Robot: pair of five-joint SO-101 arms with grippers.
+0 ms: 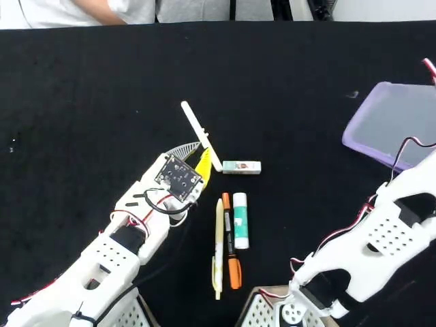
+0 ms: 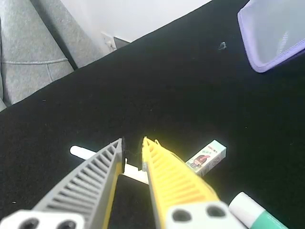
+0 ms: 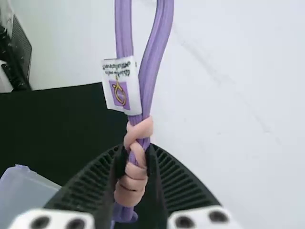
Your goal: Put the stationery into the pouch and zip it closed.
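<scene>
A white stick-shaped pen (image 1: 196, 129) lies slanted at mid-table, and my left gripper (image 1: 196, 154) (image 2: 132, 140) is over it, the grey and yellow fingers a little apart above its shaft (image 2: 135, 174). The translucent purple pouch (image 1: 394, 125) (image 3: 16, 188) sits at the far right. My right gripper (image 3: 133, 150) is shut on the pouch's purple pull loop (image 3: 143, 43), at a pink knot. Loose on the table are a small boxed eraser (image 1: 242, 167) (image 2: 207, 156), a white-and-green glue stick (image 1: 240, 219) (image 2: 252, 212), an orange marker (image 1: 231, 248) and a yellow pen (image 1: 218, 248).
The black tablecloth (image 1: 102, 102) covers the whole work area, with open room on the left and at the back. The right arm's white body (image 1: 381, 238) crosses the near right corner. A wall rises behind the table edge.
</scene>
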